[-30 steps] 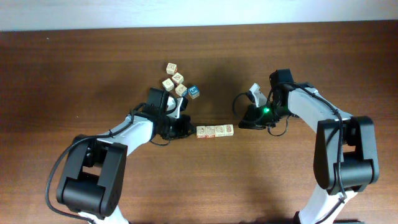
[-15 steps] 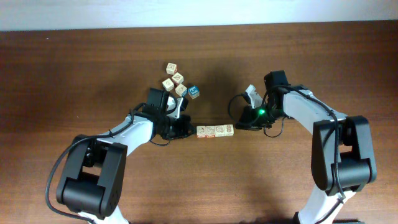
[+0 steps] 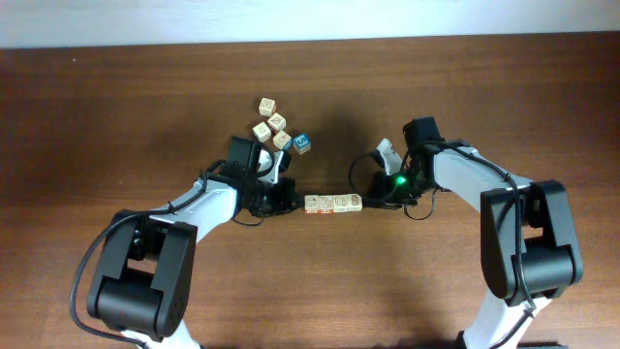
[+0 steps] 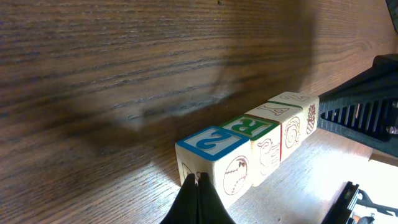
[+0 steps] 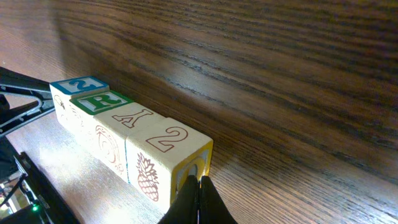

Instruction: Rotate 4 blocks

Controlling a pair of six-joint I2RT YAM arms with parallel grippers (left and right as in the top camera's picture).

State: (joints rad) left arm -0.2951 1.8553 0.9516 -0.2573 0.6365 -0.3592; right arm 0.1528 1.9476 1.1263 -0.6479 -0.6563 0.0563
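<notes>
When checked at the left gripper (image 4: 198, 186), found shut on nothing, closed tip touching one end of the blocks (image 3: 334, 204). Found the right gripper (image 5: 199, 186) likewise shut and empty, tip against the opposite end. Noted four blocks in one touching row between both tips, on the table (image 3: 116, 116); judged braced endwise so as to turn together. Listed loose cubes (image 3: 273, 124) apart, behind the left arm.
</notes>
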